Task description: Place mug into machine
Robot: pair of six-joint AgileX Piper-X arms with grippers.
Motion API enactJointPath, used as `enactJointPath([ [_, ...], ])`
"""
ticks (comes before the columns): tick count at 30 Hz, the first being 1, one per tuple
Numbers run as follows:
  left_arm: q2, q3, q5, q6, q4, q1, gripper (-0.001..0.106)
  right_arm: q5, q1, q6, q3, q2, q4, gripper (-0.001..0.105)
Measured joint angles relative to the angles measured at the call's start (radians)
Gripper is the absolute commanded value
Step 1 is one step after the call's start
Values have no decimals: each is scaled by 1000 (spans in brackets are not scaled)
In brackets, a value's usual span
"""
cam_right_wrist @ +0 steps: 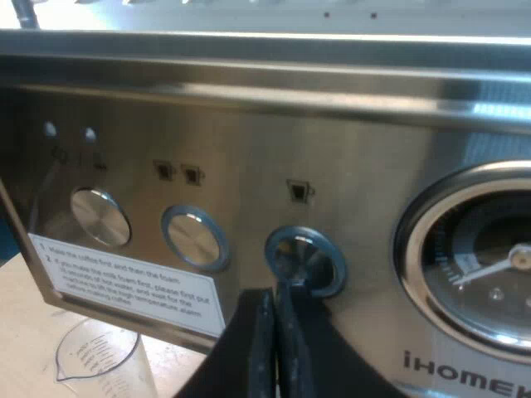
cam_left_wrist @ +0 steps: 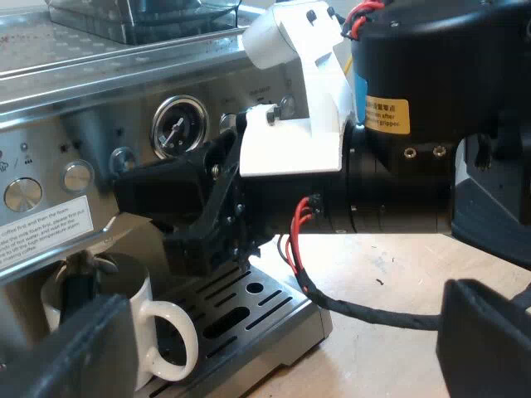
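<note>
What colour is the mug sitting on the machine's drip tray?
The mug is white; the left wrist view shows it best.

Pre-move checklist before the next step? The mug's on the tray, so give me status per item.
1. ok: mug stands upright on the drip tray.
2. ok: left gripper is open and not holding the mug.
3. cannot tell: whether the left finger nearest the mug is clear of it.
4. ok: right gripper is shut, tips at the round button.
5. cannot tell: whether the round button is pressed in.
</note>
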Motion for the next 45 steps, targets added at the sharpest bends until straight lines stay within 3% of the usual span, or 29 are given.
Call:
enactJointPath([
  [45,0,0,0,0,0,0,75,83,8,2,-2,-5,-23,0],
])
